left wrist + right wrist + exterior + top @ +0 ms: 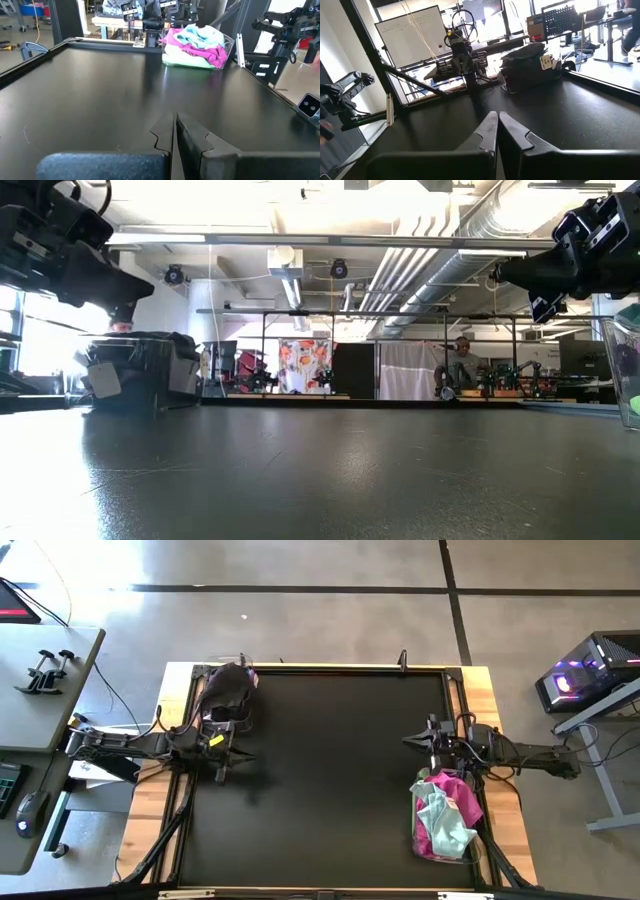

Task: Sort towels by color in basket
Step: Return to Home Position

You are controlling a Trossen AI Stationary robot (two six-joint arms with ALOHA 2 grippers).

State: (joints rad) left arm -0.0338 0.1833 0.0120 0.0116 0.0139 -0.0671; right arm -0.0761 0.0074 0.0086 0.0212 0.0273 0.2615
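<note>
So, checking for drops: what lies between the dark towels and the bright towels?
Nothing: the high view shows bare mat between the dark towels and the bright towels; left gripper and right gripper sit beside them.

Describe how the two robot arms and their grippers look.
The left arm and right arm are dark, slender and jointed, with black cables running from them. The left gripper and right gripper have dark, angular fingers with notched edges. A small yellow mark sits near the left wrist.

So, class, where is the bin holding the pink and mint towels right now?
In the high view, the transparent bin with the pink and mint towels sits at the right edge of the table, just beside the right gripper.
</note>
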